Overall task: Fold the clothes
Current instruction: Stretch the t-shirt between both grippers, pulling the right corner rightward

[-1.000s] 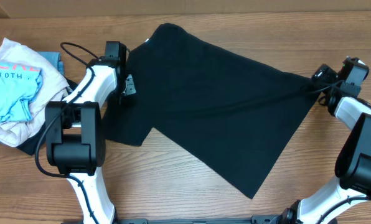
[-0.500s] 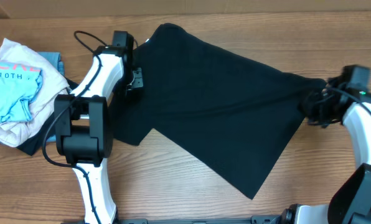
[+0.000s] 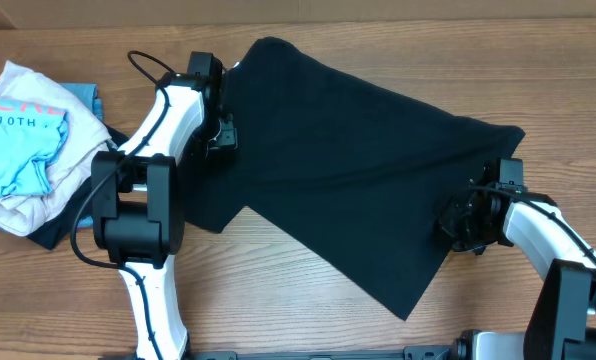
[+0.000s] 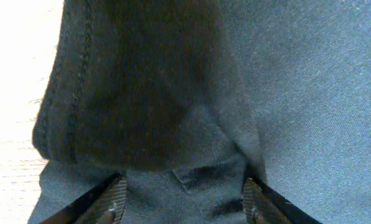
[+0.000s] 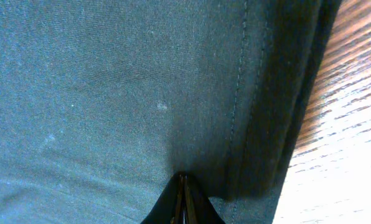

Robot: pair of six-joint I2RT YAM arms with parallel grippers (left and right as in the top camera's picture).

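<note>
Black T-shirt: plain, matte, soft diagonal creases, stitched hems.

Pink "R 10TH," on the light blue shirt

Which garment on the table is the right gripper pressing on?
The black T-shirt, spread across the middle: the right gripper presses on it near its right-hand edge. The light blue shirt and the cream-white garment lie bunched at far left, untouched.

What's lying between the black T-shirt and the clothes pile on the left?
In the overhead view, only the left arm stands between the black T-shirt and the clothes pile; the rest is bare wooden table.
</note>
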